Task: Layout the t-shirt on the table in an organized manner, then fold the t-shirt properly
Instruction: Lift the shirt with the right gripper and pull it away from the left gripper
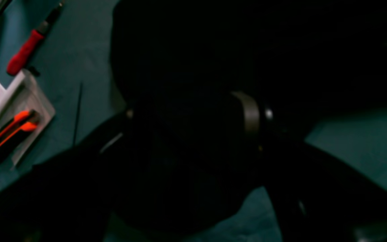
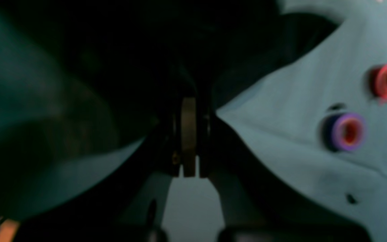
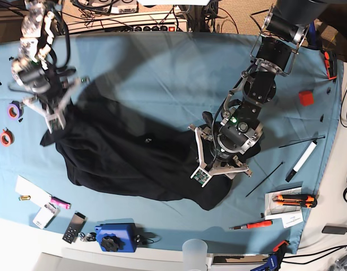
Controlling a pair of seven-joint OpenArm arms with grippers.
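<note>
Mostly dark: t-shirt point(image 3: 122, 158) hides left fingers point(image 1: 193, 141), grip unclear; right fingers point(image 2: 189, 134) pinch cloth.

- You see the t-shirt point(image 3: 122, 164) plain black.
- The table point(image 3: 162, 68) cloth is light teal-blue.
- Your utility knife point(image 3: 294, 199) is orange and black.
- The screwdriver point(image 3: 254, 224) handle is red.

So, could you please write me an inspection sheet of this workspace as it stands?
Surface: table, teal cloth, slightly wrinkled.
Job's things: black t-shirt, bunched, not yet laid flat.
Clutter: tape rolls; orange utility knife; red screwdriver; marker; red cube.
Grippers: left gripper and right gripper both on the shirt; left jaws hidden by dark fabric.
Cables: bundle behind the far edge.
Surroundings: nothing seen beyond equipment.
</note>
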